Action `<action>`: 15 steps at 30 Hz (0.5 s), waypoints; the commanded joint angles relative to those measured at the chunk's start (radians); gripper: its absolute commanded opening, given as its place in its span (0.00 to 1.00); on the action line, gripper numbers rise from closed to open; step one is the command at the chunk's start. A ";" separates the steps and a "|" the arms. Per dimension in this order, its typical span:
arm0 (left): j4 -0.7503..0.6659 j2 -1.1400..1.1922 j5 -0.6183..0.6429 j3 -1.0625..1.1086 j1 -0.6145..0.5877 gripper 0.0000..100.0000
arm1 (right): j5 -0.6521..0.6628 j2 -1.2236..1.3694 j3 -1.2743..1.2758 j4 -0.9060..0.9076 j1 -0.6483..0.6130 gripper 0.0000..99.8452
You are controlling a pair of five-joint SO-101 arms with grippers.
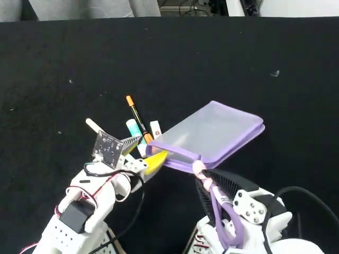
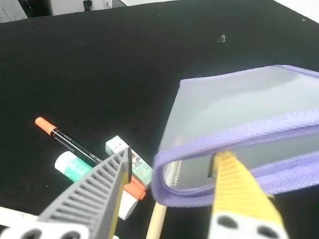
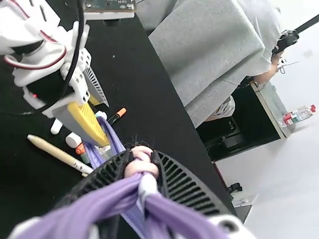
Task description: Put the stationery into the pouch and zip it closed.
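We've got pouch point(image 1: 217, 132) held up over tabletop point(image 1: 63, 58), long axis diagonal, mouth facing near-left. Left jaws part open, yellow one inside mouth, arm low. Right jaws clamped on strap point(image 3: 167, 209). Stationery point(image 1: 136, 117) just beside mouth.

Left fingers point(image 2: 94, 194) cover part of the glue stick point(image 2: 67, 164); pouch point(image 2: 239, 104) beyond them runs off-frame.

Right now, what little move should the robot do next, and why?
Probably the left end effector should lift the pouch's purple edge a bit to widen the mouth. Its yellow finger sits inside the opening, which looks narrow, the orange-capped pen and other stationery lie outside beside it, and the right end effector grips the strap.
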 commanded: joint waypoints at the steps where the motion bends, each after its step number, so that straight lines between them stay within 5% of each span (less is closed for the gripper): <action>1: 0.003 -0.005 0.040 -0.054 -0.059 0.31 | 0.018 0.016 -0.096 0.044 -0.052 0.01; 7: 0.002 -0.005 0.069 -0.053 -0.104 0.31 | -0.025 0.024 -0.160 0.055 -0.176 0.01; 15: 0.002 -0.005 0.068 -0.021 -0.105 0.31 | -0.021 0.016 -0.166 0.055 -0.181 0.01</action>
